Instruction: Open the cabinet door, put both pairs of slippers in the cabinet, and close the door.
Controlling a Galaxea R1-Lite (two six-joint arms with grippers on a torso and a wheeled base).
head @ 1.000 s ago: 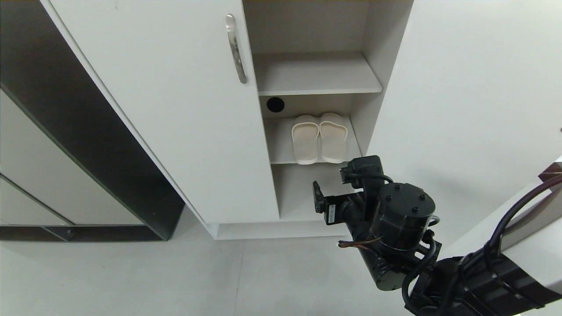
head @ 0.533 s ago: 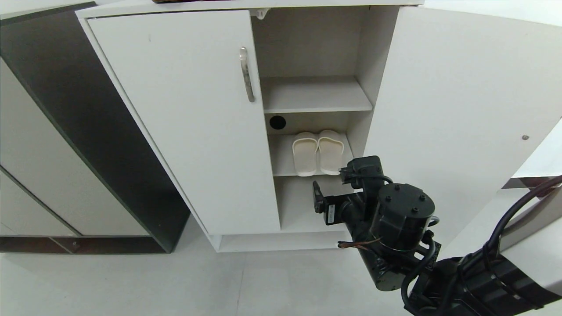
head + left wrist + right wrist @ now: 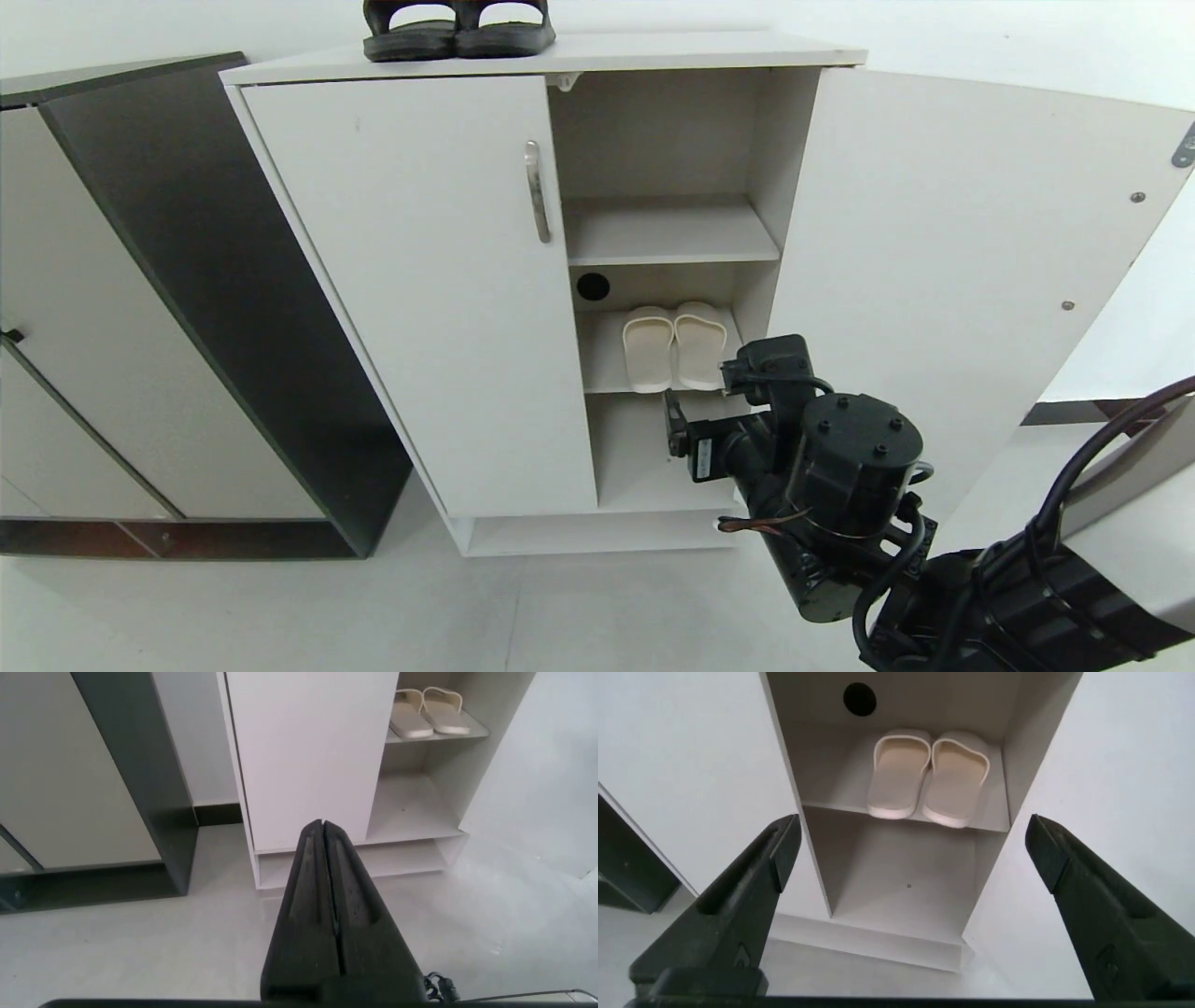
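Observation:
A white cabinet [image 3: 672, 51] stands ahead with its right door [image 3: 934, 261] swung open and its left door [image 3: 420, 280] closed. A cream pair of slippers [image 3: 672, 345] lies side by side on the middle shelf, toes inward; the cream pair [image 3: 929, 775] also lies straight ahead in the right wrist view. A black pair of slippers [image 3: 457, 28] sits on the cabinet's top. My right gripper [image 3: 709, 401] hangs open and empty in front of the lower compartment, outside it. My left gripper [image 3: 322, 831] is shut and empty, held back from the cabinet above the floor.
The top shelf [image 3: 667, 229] and the bottom compartment [image 3: 644, 457] hold nothing. A dark-sided cabinet [image 3: 187, 280] stands close to the left of the white one. Pale floor [image 3: 373, 607] stretches in front. The open door bounds the space on the right.
The head camera has pulled back and tilted up, so the cabinet looks smaller and the black slippers on its top have come into view. The right arm holds the same pose.

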